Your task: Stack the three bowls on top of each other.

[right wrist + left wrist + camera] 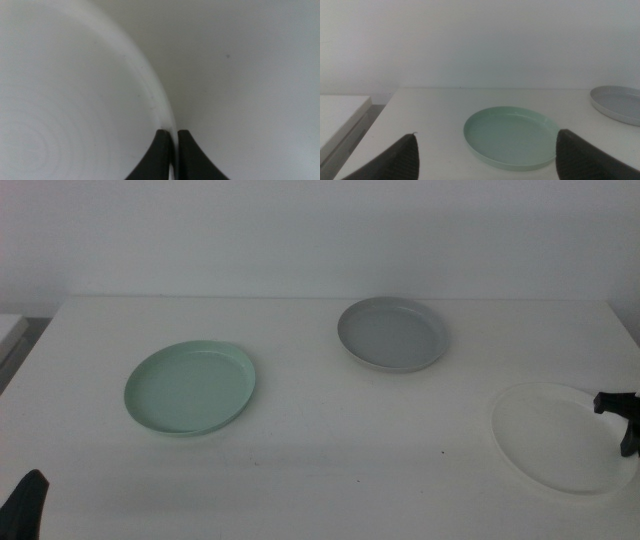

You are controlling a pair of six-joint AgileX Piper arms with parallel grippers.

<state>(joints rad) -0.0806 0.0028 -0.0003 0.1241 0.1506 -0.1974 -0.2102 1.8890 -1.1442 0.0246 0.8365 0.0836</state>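
1 white bowl (555,435), rim between right end effector (171,134) jaws.

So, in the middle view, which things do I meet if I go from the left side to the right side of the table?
Left tool at the bottom corner → green bowl → grey bowl → white bowl → right tool, closed on the white bowl's rim.

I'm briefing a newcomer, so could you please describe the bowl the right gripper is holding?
On the white table, look to the right edge. The white bowl lies there, the right gripper shut on its rim; unlike the mint green bowl and grey bowl, it nearly matches the tabletop.
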